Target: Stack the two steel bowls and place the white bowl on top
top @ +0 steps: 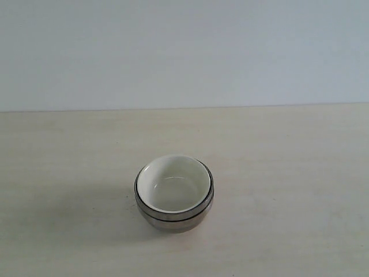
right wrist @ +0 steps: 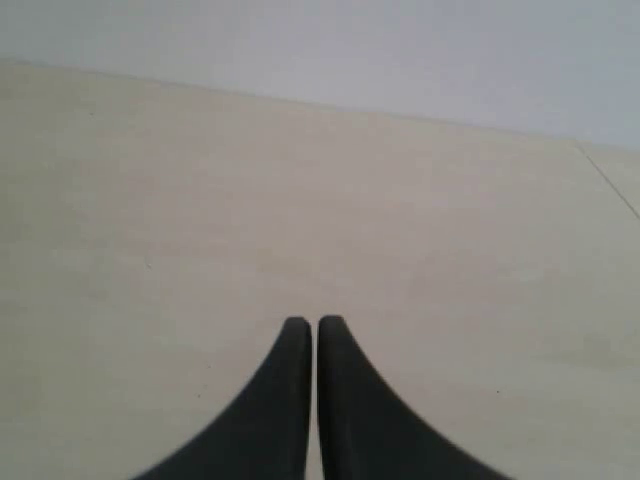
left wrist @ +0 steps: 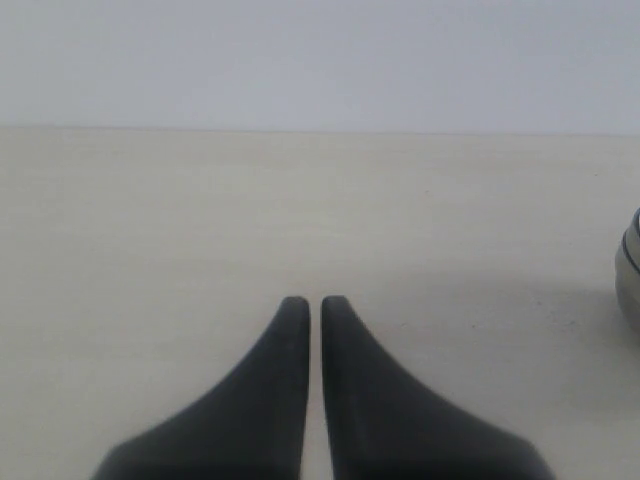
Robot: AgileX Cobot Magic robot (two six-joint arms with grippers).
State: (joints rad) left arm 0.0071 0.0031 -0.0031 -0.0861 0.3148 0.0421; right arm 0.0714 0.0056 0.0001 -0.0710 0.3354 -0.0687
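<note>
In the exterior view the white bowl (top: 174, 183) sits nested in the stacked steel bowls (top: 173, 218) at the middle of the table; two steel rims show around it. No arm shows in that view. In the left wrist view my left gripper (left wrist: 315, 302) is shut with nothing between its dark fingers, above bare table, and a sliver of a steel bowl (left wrist: 630, 268) shows at the frame's edge. My right gripper (right wrist: 314, 322) is shut and empty over bare table, with no bowl in its view.
The pale wooden table (top: 288, 173) runs back to a plain light wall (top: 184, 52). A table edge line (right wrist: 610, 180) shows in the right wrist view.
</note>
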